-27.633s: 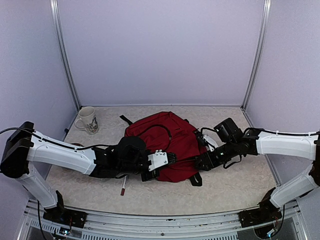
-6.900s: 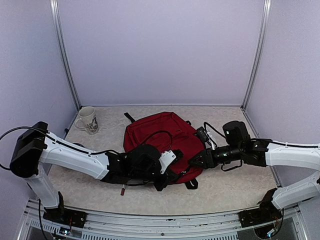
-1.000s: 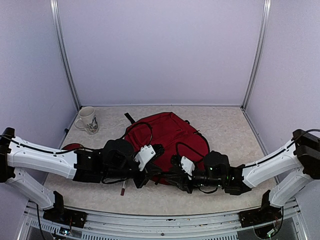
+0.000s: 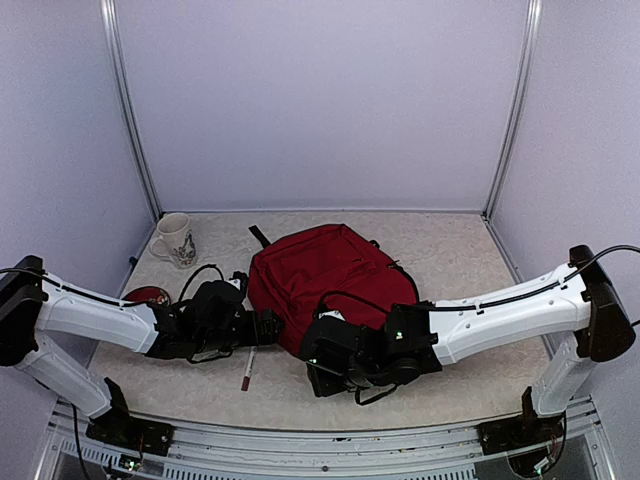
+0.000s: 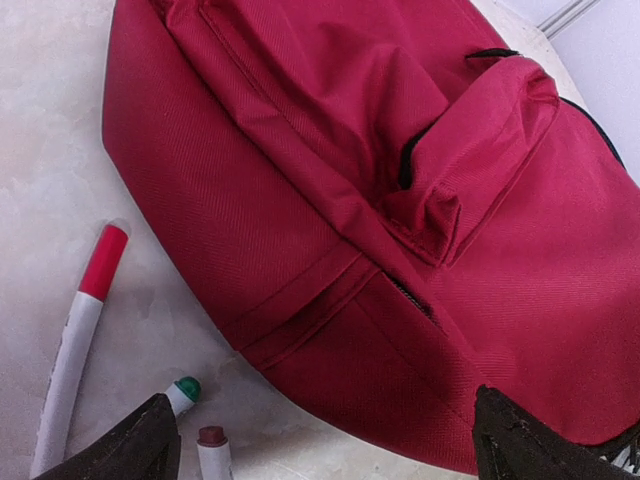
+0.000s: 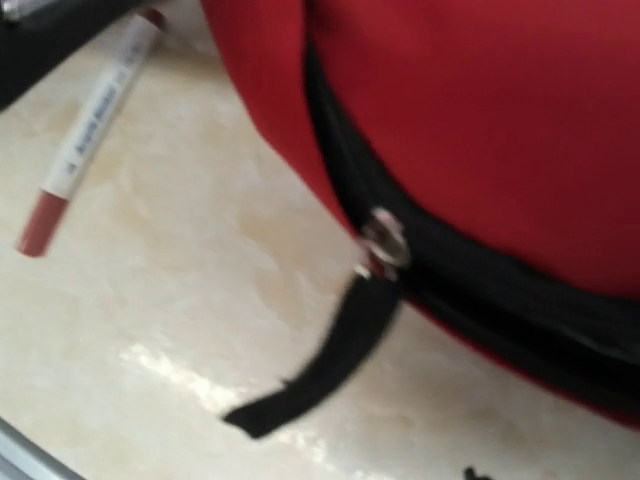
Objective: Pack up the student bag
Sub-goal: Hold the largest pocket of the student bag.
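- Student bag (image 4: 325,275) lies flat at the middle of the worktop (image 4: 455,255). It is dark red, with its black straps mostly tucked beneath and one strap end poking toward the back edge.
- Left gripper (image 4: 266,326) sits low at the bag's left side, toward the front edge. In the left wrist view its fingers (image 5: 145,445) stand wide apart and hold nothing. The bag's side seam and a puckered front pocket fill the span between them.
- Right gripper (image 4: 318,358) is at the bag's front edge, near the middle of the worktop's front. I cannot tell whether its fingers are apart or together: they are out of the right wrist view and only a dark mass from above.
- The right wrist view shows the black zipper line along the bag's lower edge, with a silver slider (image 6: 384,240). Its black pull tab (image 6: 320,365) trails onto the worktop.
- A red-capped marker (image 5: 78,335) lies on the worktop just beside the bag's left front. Next to it are a green-tipped pen (image 5: 183,392) and a brown-tipped pen (image 5: 212,447).
- A mug (image 4: 176,240) stands at the back-left corner, well apart from the bag.
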### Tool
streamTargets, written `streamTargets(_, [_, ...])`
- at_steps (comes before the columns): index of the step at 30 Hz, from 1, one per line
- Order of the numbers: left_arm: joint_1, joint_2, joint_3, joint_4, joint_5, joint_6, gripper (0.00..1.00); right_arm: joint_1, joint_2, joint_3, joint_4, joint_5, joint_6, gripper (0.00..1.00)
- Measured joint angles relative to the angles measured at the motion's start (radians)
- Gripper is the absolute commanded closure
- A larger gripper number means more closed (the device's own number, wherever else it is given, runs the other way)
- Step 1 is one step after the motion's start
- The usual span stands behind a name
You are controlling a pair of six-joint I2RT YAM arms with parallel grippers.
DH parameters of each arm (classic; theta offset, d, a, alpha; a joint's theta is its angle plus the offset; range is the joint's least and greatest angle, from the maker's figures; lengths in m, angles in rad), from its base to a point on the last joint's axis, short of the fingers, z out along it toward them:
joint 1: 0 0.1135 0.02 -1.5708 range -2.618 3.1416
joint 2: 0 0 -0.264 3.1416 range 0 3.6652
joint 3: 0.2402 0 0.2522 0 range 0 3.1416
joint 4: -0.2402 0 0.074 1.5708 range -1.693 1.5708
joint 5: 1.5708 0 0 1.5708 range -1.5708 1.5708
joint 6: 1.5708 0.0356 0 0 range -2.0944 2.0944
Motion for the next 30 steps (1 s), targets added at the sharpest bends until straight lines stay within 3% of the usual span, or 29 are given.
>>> streamTargets(5, [-0.001, 0.075, 0.009, 0.060, 0.020, -0.024, 0.01, -0.019, 0.002, -0.001, -0.017, -0.002, 0.018, 0.44])
streamTargets(21, [0.002, 0.117, 0.017, 0.200, 0.079, -0.047, 0.01, -0.125, 0.002, -0.073, 0.205, -0.154, -0.042, 0.50])
streamTargets(24, [0.001, 0.156, 0.029, 0.233, 0.105, -0.049, 0.02, -0.137, 0.005, -0.077, 0.220, -0.170, -0.048, 0.58])
streamTargets(27, [0.001, 0.195, 0.034, 0.257, 0.125, -0.051, 0.06, -0.143, 0.011, -0.079, 0.235, -0.180, -0.058, 0.75])
streamTargets(30, [0.001, 0.220, 0.042, 0.264, 0.136, -0.050, 0.16, -0.147, 0.024, -0.085, 0.257, -0.191, -0.059, 0.92])
